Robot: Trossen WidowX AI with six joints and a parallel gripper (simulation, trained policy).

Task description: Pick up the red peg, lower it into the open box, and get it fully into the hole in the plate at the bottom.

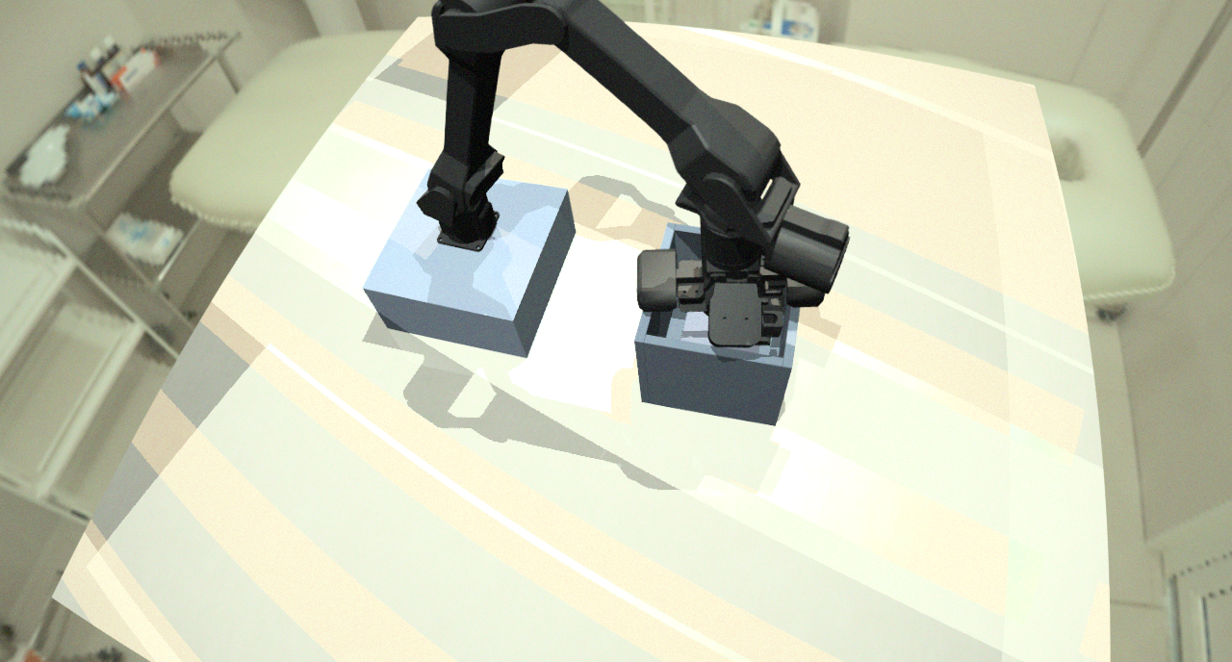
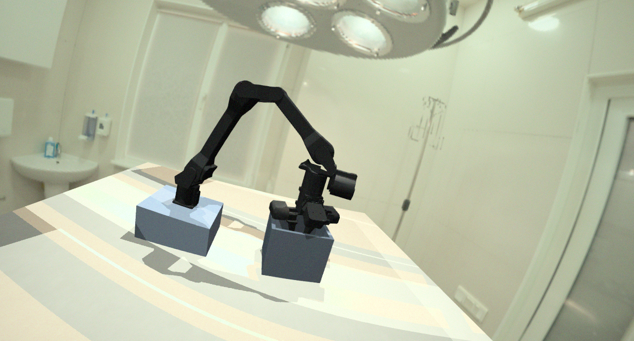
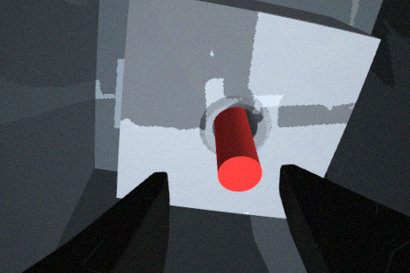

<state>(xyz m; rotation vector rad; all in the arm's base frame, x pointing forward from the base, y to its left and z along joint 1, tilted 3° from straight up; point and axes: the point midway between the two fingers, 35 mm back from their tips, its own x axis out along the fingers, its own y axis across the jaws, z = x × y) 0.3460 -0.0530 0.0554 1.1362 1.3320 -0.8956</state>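
The red peg [image 3: 238,149] stands in the hole of the pale plate [image 3: 166,166] at the bottom of the box [image 1: 713,384] [image 2: 295,255]. Its upper part sticks up out of the hole; how deep its lower end sits is hidden. My gripper [image 3: 224,181] is open, with one finger on each side of the peg's top and a gap on both sides. The gripper reaches down into the box from above. In the top and exterior views the gripper and the box walls hide the peg.
The box's walls rise close around my fingers. The arm's base stands on a blue-grey block [image 1: 533,262] [image 2: 170,232] to the left of the box. Both stand on the striped table [image 1: 430,554] [image 2: 132,308].
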